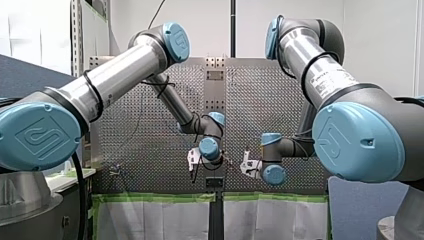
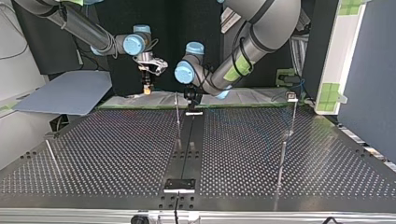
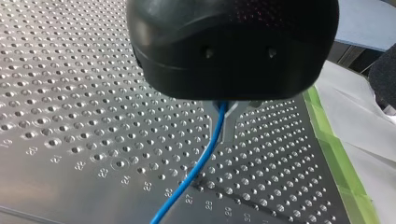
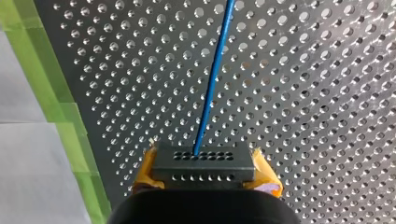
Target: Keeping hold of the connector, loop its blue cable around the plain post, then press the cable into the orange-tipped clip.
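Black connector [image 4: 203,165] sits clamped between yr right claw's [image 4: 203,173] yellow pads [image 4: 142,176], blue cable [image 4: 212,79] running ahead over the perforated surface [image 4: 303,93]. Yr left claw's [image 3: 225,116] metal fingers [image 3: 232,128] pinch the cable further along. Hold connector firm, keep cable low & lightly taut as you round the post [image 2: 178,116].

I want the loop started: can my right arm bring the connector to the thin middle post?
Probably yes: my right gripper, holding the connector, hangs near the post, nothing between; my left gripper, on the blue cable, crowds its far side.
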### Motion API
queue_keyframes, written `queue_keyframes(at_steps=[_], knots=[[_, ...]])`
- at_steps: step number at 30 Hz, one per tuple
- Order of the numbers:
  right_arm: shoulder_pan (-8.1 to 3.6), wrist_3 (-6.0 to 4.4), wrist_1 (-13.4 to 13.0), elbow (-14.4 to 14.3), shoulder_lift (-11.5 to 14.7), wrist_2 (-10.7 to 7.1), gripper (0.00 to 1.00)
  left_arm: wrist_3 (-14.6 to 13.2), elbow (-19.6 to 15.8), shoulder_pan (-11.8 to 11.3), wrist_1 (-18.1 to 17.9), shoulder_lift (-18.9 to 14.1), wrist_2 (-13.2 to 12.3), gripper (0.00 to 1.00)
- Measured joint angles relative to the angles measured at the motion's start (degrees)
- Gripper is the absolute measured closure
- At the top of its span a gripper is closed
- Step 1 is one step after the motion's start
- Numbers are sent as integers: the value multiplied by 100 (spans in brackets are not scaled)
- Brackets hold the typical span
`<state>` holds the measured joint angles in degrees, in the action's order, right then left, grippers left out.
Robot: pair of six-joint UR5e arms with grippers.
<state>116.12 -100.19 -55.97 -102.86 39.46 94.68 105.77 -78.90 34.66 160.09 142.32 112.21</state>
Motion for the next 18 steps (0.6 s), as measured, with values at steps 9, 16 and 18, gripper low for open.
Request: queue_keyframes(at_steps=[9, 16, 18], knots=[[-54, 20, 81, 176, -2, -137, 100, 28, 125, -91, 130, 16, -93, 100], [-67, 123, 296, 210, -7, -166, 100, 32, 100, -67, 255, 17, -59, 100], [-55, 208, 407, 207, -8, -143, 100, 24, 54, -36, 268, 18, -33, 100]])
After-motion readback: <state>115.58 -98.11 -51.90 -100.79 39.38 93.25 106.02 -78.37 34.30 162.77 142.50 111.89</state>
